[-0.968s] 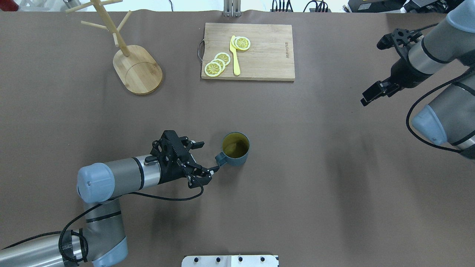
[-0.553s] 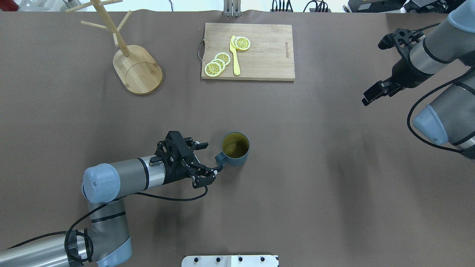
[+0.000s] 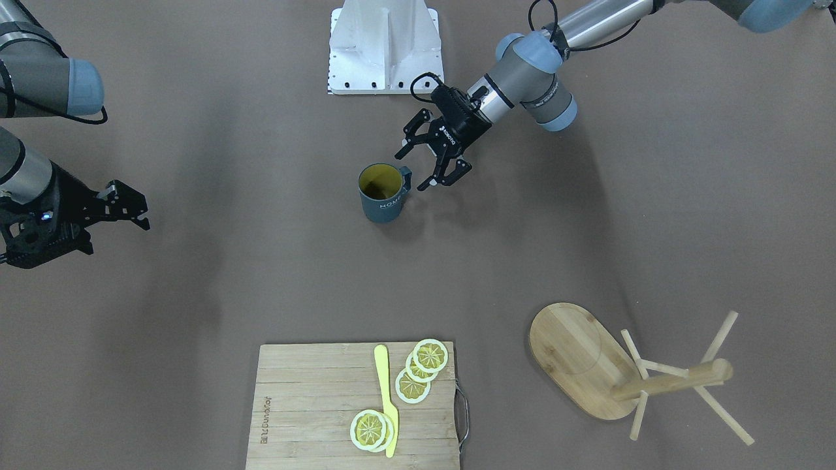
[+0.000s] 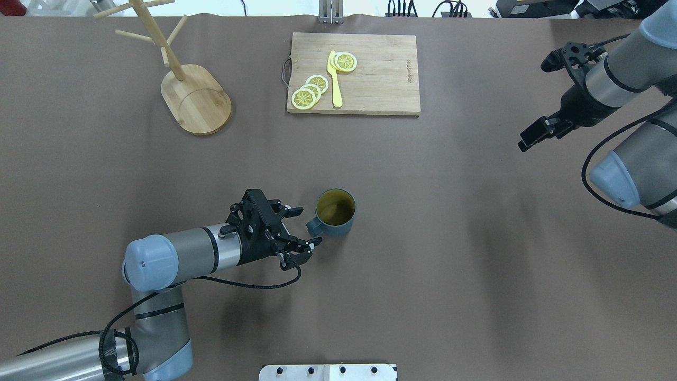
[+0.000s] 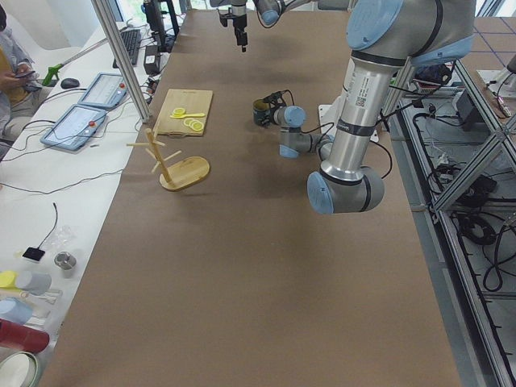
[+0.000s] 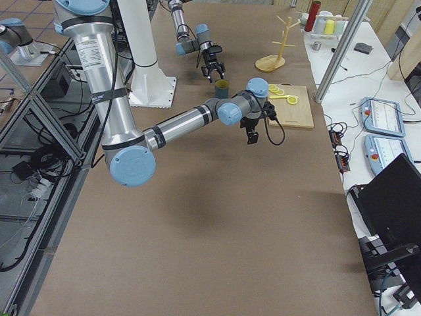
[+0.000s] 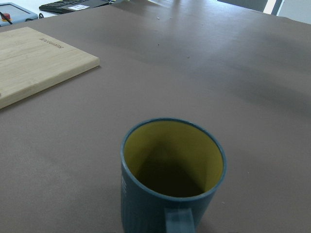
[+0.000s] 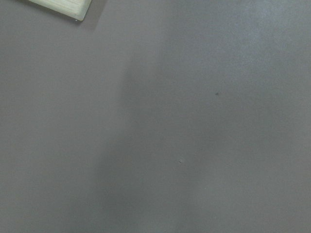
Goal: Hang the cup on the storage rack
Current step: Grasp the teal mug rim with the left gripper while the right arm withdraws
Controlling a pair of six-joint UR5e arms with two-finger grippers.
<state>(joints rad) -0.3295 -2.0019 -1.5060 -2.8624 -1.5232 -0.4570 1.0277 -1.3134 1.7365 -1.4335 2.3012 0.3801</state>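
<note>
The dark teal cup (image 4: 336,212) with a yellow inside stands upright mid-table, its handle (image 4: 314,227) turned toward my left arm. My left gripper (image 4: 309,226) is open and slanted down toward the table, one fingertip on each side of the handle, not closed on it. The front view shows the same cup (image 3: 382,192) and left gripper (image 3: 411,171). The left wrist view looks into the cup (image 7: 172,174) from close; no fingers show there. The bamboo storage rack (image 4: 197,100) stands at the far left, empty. My right gripper (image 4: 529,138) hangs open and empty at the far right.
A wooden cutting board (image 4: 370,74) with lemon slices (image 4: 309,91) and a yellow knife (image 4: 335,79) lies at the far middle. The robot's white base plate (image 3: 385,46) is at the near edge. Brown table (image 4: 423,238) lies between cup and rack.
My left gripper has moved right, toward the cup, so its open fingers now flank the handle. The right arm has shifted slightly. The cup has not moved.
</note>
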